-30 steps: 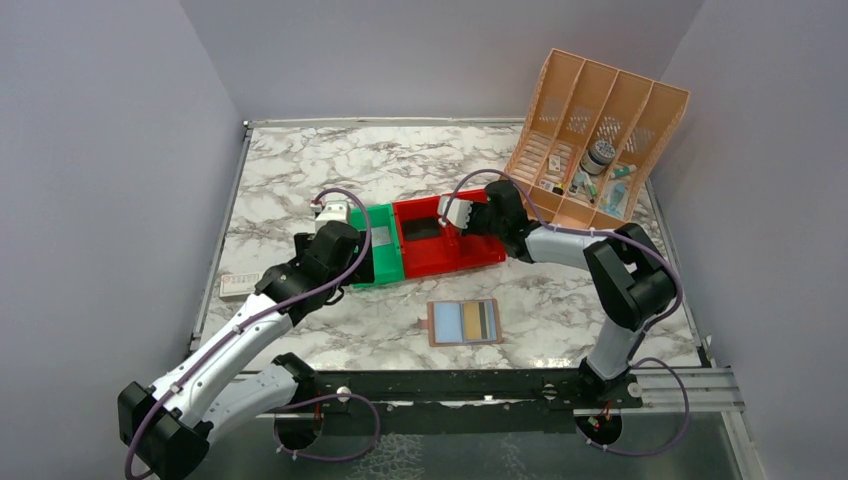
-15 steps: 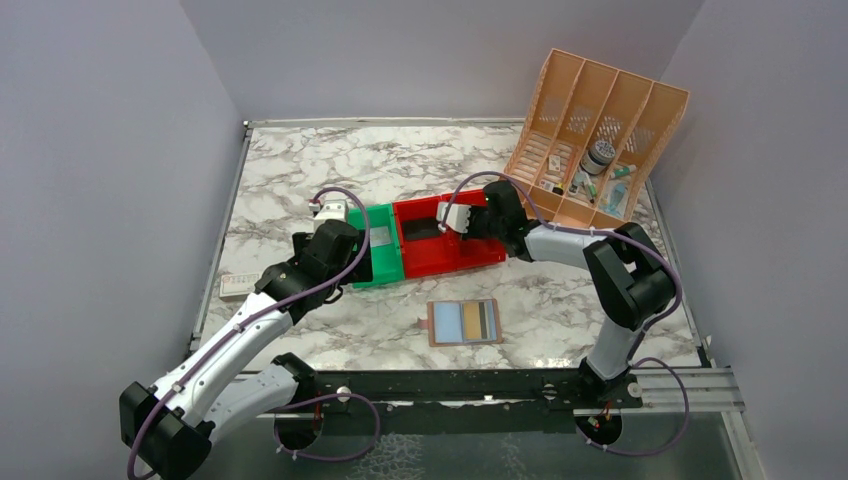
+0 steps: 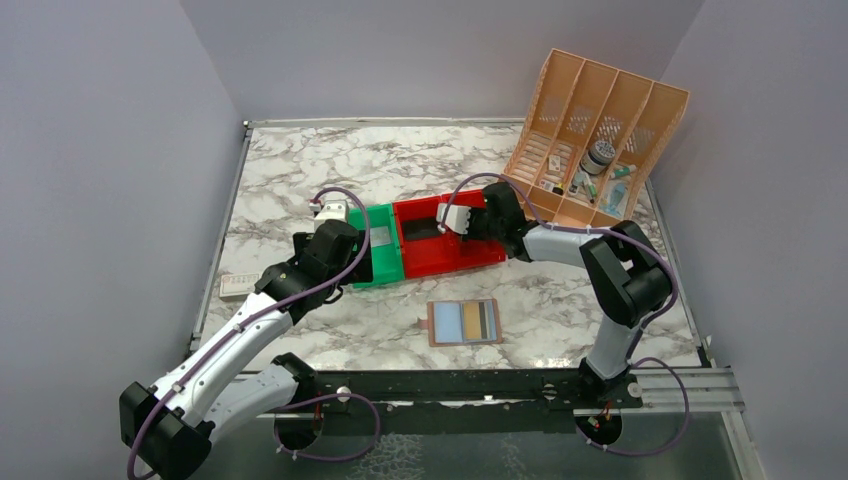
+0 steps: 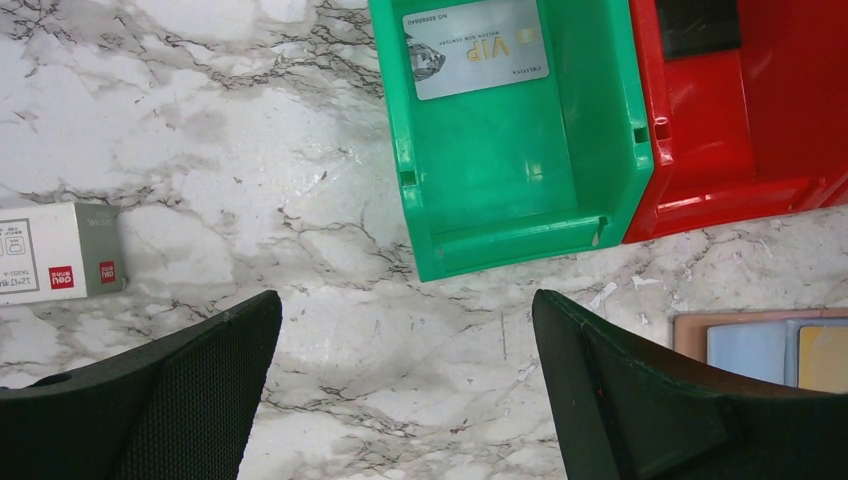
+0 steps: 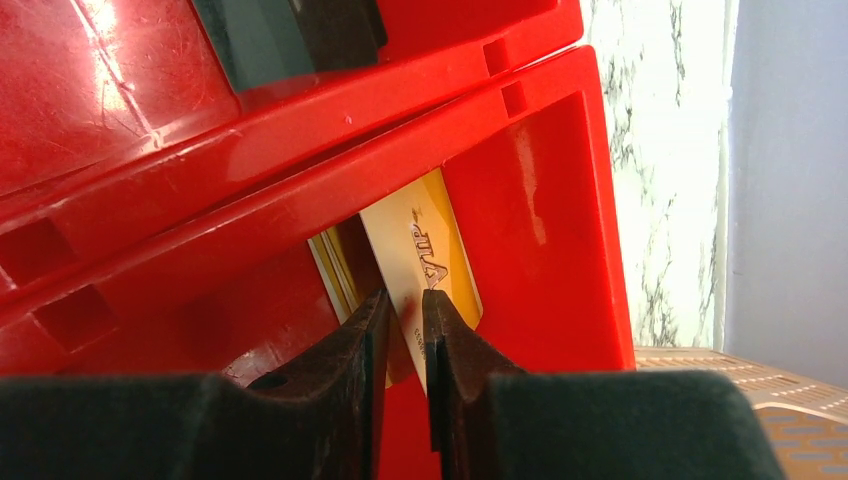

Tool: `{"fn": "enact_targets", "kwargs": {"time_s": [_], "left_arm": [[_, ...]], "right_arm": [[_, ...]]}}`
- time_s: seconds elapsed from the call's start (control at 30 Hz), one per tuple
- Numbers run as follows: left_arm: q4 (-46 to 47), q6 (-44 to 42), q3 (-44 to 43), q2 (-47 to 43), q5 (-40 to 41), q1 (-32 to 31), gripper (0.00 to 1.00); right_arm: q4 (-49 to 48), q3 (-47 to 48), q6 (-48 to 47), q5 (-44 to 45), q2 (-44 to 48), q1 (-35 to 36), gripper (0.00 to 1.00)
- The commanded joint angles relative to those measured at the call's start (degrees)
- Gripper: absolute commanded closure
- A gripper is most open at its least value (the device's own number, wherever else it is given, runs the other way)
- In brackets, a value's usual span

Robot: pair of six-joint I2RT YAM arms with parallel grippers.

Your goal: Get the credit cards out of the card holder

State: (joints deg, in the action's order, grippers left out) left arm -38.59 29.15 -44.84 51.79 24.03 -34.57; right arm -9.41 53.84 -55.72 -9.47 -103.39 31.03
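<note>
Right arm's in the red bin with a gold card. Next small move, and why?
Probably lift the right gripper up out of the red bin. Its jaws stand barely apart around the gold card, already down inside the red bin; I can't tell if it's free. More opening should drop it.

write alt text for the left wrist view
A grey VIP card lies in a green bin that abuts a red bin on a marble table, seen from above. The left gripper is open, its black fingers at the bottom corners; a white box lies at left and a corner of the card holder shows at right.
</note>
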Motion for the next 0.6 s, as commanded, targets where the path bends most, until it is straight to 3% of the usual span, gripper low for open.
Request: {"fn": "enact_targets", "kwargs": {"time_s": [0.0, 0.57], "left_arm": [[0.3, -0.7, 0.1, -0.3, -0.8, 0.4, 0.01], [0.6, -0.7, 0.3, -1.0, -1.7, 0.4, 0.01]], "right_arm": [[-0.6, 0.7, 1.2, 1.1, -0.6, 0.1, 0.80], [7.7, 7.2, 4.0, -1.5, -1.6, -0.8, 0.78]]}}
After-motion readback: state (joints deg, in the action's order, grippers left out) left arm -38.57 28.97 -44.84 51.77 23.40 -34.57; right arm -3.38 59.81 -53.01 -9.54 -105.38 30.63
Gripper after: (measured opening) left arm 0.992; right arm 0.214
